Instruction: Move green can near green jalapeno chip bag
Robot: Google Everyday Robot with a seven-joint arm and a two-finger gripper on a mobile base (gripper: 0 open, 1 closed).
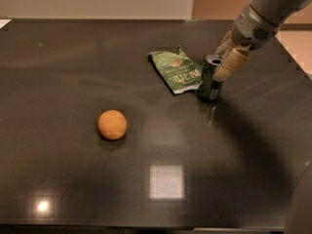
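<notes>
Pincer (219, 64) at can (209, 85), chip bag (176, 72) just left, ball (112, 125) front-left.

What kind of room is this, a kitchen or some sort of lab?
Probably an office snack counter, not certain: a dark glossy countertop, a green jalapeno chip bag, and a green can beside it, with the gripper at the can's top.
</notes>
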